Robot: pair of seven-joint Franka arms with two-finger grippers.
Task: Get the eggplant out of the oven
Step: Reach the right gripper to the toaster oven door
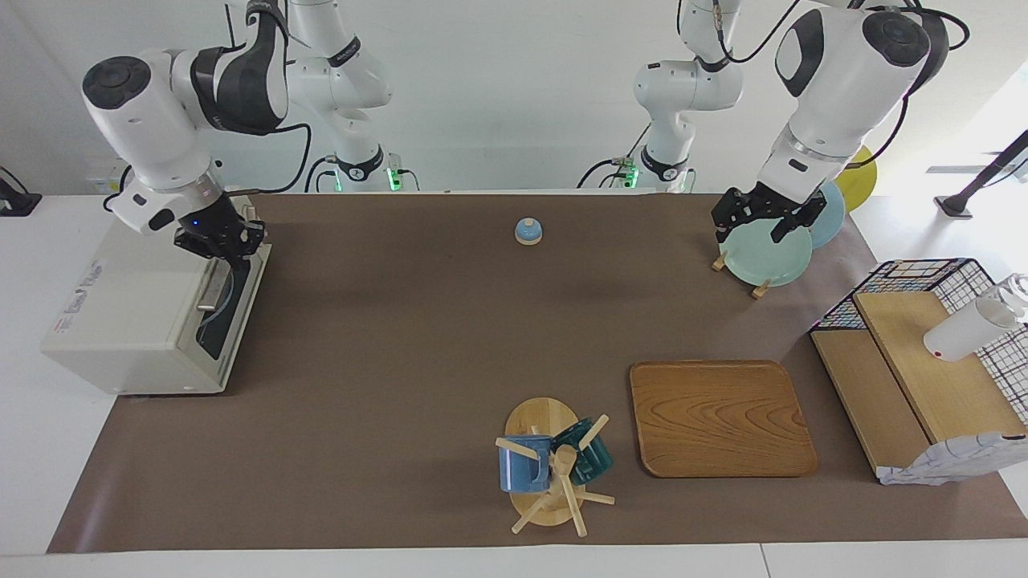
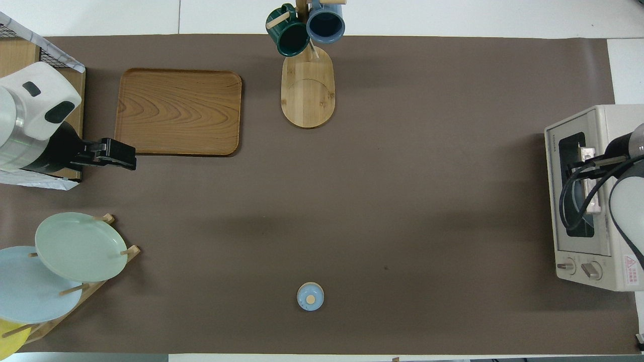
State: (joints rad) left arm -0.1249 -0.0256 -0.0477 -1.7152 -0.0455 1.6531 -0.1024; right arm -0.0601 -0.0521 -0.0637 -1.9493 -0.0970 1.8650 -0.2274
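Right gripper [image 1: 227, 238] was at the oven door's top edge; you couldn't tell from either view whether its jaws were wide or narrow.

Detail: it sat on the metal bar handle [image 2: 589, 182] of the boxy cream-white toaster oven [image 1: 136, 321], dark glass door shut, at the right arm's end of the table. Slim dark purple eggplant wasn't visible, so its spot can't be told. Left gripper [image 1: 763, 217] hung between the wooden tray and the pale green plate [image 1: 767, 255] in the wooden rack; jaws wide open. Rounded wooden tray [image 1: 719, 417] lay farther from the robots than the plate, w/ wooden mug tree [image 1: 546, 474] beside it.
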